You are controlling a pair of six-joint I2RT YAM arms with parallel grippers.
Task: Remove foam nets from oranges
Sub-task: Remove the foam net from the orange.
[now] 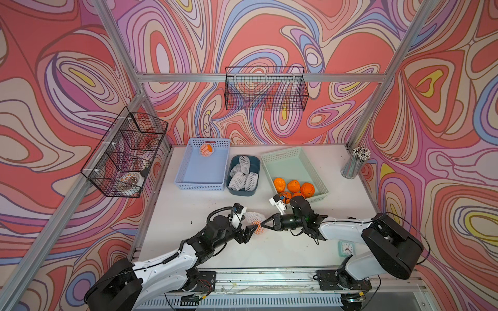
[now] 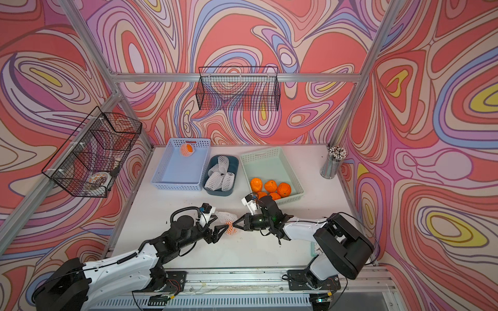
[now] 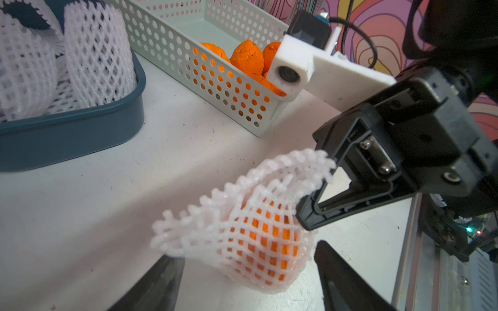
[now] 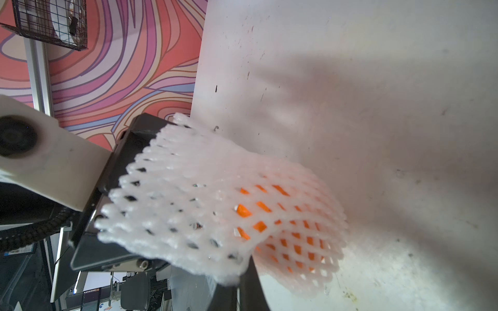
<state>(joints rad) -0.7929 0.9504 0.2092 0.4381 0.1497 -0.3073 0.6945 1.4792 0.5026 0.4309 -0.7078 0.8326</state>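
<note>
Overhead, in both top views, the arms meet above the table just in front of the green basket [image 1: 291, 167], on the robot's side of its bare oranges [image 1: 293, 185]. Between them lies the netted orange [image 1: 258, 229], its foam net [image 1: 252, 217] partly drawn off. The right gripper [image 1: 264, 227] reaches out from the basket's side with its fingers together on the net's edge. The left gripper [image 1: 252, 231] faces it from the side away from the basket. Next to the basket a dark tub [image 1: 254, 191] holds the empty nets [image 1: 242, 175].

From the left wrist, the left fingers [image 3: 347, 280] stand apart on either side of the fruit without closing on it. They look placed to brace the orange while the sleeve is pulled. The right fingers pinch only the flared, empty collar, probably so that the pull stretches foam and does not squeeze fruit. Whether the orange rests on the table cannot be told.

From the right wrist, loose mesh covers the middle of the view. Orange skin shows through its far end, so the fruit sits deep in the sleeve.
</note>
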